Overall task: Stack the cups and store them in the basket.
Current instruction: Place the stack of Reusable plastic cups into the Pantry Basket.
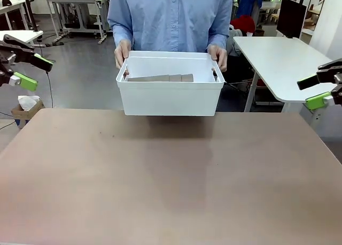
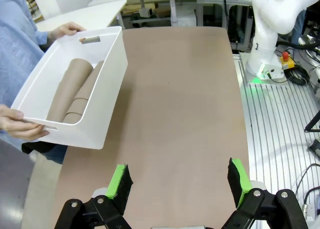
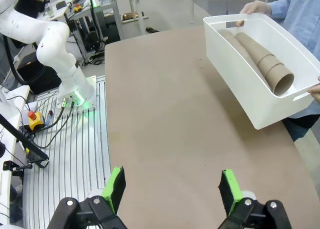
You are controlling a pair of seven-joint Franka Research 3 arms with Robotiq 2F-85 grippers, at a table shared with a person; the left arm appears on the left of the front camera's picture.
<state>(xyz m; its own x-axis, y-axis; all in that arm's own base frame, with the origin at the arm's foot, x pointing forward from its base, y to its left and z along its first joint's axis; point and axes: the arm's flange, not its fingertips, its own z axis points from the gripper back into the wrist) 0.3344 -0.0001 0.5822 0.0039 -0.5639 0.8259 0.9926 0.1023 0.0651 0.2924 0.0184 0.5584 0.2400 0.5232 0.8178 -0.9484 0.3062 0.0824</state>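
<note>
A person's two hands hold the white basket (image 1: 169,98) lifted above the table's far edge. Stacked tan cups (image 1: 160,78) lie on their sides inside it; the same cups (image 2: 75,91) (image 3: 265,64) show in both wrist views as nested stacks. My left gripper (image 1: 18,68) hangs open at the far left, away from the basket, and its green pads (image 2: 120,181) stand wide apart with nothing between them. At the far right my right gripper (image 1: 320,90) is open too, its pads (image 3: 114,184) empty up by the table's right side.
The brown table (image 1: 171,175) is bare in front of me. A white table (image 1: 283,63) stands behind on the right. A cardboard box with paper (image 1: 25,108) sits on the floor at the left. The other arm's white base (image 2: 272,34) (image 3: 60,64) stands beside the table.
</note>
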